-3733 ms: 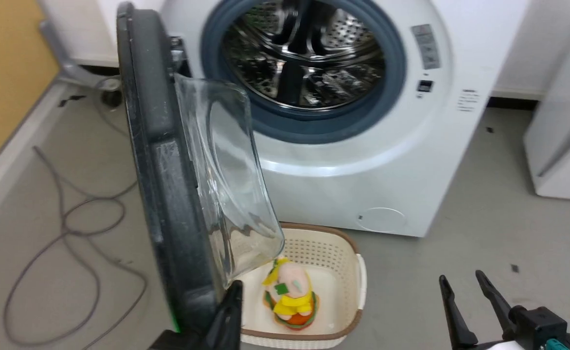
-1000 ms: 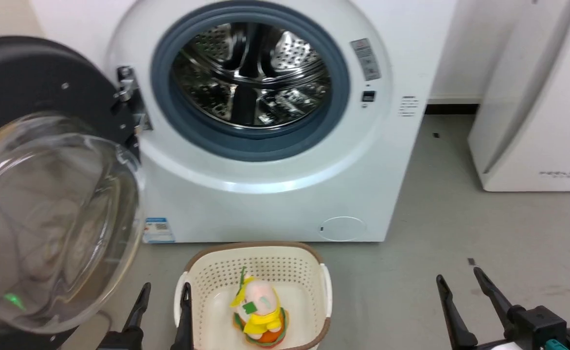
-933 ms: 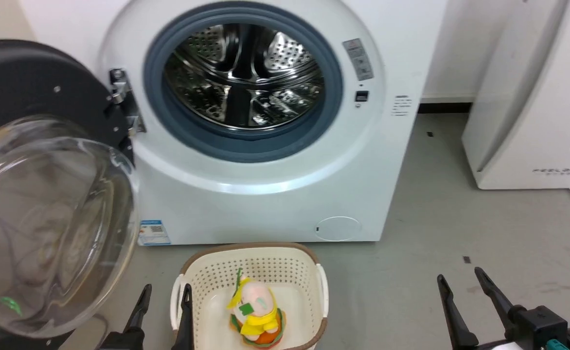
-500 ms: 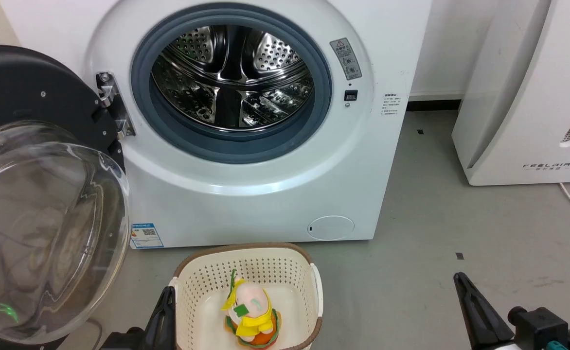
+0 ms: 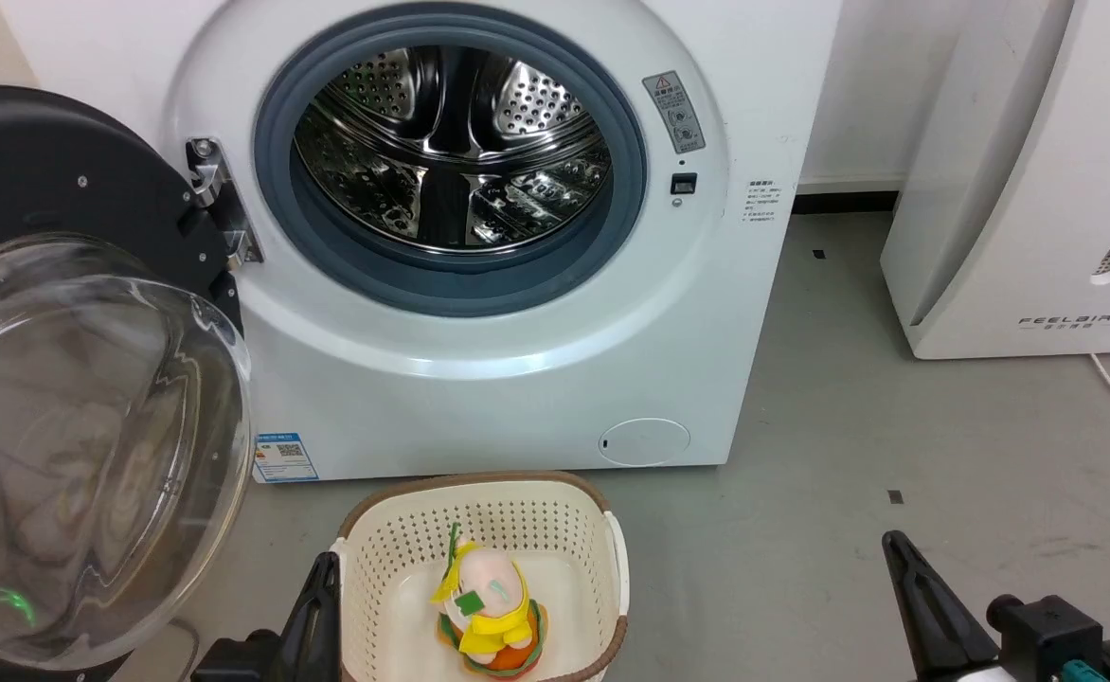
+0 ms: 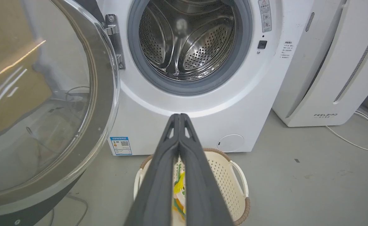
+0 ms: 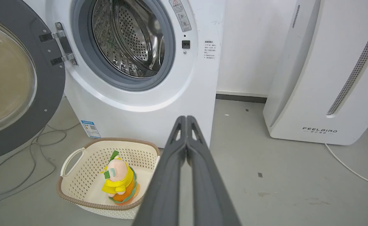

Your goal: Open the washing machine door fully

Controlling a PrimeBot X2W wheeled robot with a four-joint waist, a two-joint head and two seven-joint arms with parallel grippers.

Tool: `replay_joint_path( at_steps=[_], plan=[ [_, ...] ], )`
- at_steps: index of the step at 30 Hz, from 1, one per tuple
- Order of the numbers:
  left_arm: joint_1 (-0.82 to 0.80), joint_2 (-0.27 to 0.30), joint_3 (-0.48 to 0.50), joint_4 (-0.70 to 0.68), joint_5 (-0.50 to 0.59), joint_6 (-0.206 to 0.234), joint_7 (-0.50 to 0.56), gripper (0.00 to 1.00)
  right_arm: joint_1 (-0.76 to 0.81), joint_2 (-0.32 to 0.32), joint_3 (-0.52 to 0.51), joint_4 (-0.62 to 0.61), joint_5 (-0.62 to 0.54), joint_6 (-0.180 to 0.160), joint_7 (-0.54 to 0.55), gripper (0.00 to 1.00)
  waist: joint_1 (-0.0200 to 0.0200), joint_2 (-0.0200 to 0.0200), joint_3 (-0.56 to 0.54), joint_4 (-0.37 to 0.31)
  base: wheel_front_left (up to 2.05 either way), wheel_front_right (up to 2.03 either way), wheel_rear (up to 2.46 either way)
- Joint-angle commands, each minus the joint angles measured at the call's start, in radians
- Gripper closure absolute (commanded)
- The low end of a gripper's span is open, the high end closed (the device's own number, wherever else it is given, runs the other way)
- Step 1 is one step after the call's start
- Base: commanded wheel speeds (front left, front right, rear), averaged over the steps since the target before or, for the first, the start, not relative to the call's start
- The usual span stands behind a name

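The washing machine door [image 5: 81,379] stands wide open left of the washing machine [image 5: 517,398], while the left gripper [image 5: 326,568] and right gripper [image 5: 896,549] have jaws pressed together, empty.

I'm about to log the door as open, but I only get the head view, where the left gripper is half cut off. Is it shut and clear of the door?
Observer: In the left wrist view the left gripper is shut with nothing held, and the washing machine door stands apart on its left.
Operator: And the right one?
Observer: The right wrist view shows the right gripper shut too, and empty.
Operator: Anything under the door?
Observer: A grey cable lies looped below its lower edge.
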Motion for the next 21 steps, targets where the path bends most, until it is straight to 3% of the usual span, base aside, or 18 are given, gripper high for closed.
replay_joint_path(
  at_steps=[1,21],
  plan=[
    [-0.02,-0.008,0.01,-0.001,0.013,-0.007,0.009,1.0,-0.02,0.0,-0.001,0.003,-0.009,0.0,0.003,1.0,0.0,0.0,0.0,0.0,0.0,0.0,0.0],
    [-0.042,-0.038,0.051,-0.002,0.06,-0.042,0.044,1.0,-0.044,0.001,-0.002,0.012,-0.019,0.0,0.013,1.0,0.0,0.0,0.005,0.005,0.0,0.0,0.0]
  ],
)
